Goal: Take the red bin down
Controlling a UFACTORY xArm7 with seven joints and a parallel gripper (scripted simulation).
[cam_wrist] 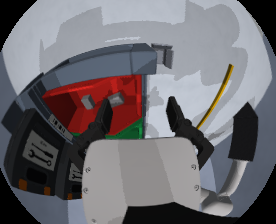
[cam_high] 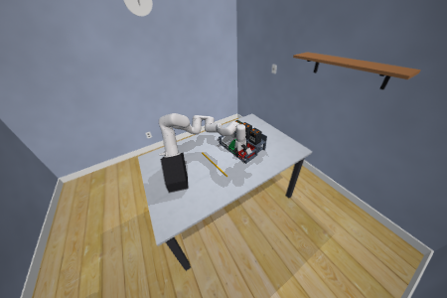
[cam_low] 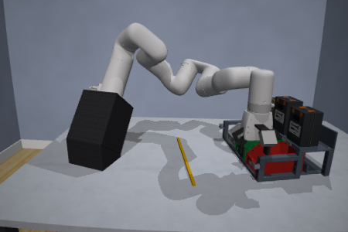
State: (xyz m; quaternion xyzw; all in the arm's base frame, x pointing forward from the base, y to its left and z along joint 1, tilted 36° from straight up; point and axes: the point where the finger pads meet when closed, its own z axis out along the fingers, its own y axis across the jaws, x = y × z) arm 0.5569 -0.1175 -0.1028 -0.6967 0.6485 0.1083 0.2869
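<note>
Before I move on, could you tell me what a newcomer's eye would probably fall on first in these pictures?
Probably the long white arm, reaching from a black block across the table to a grey rack. Next, the bright red bin in the rack, beneath the open end effector. The yellow strip also stands out, lying on the pale table top between block and rack.
</note>
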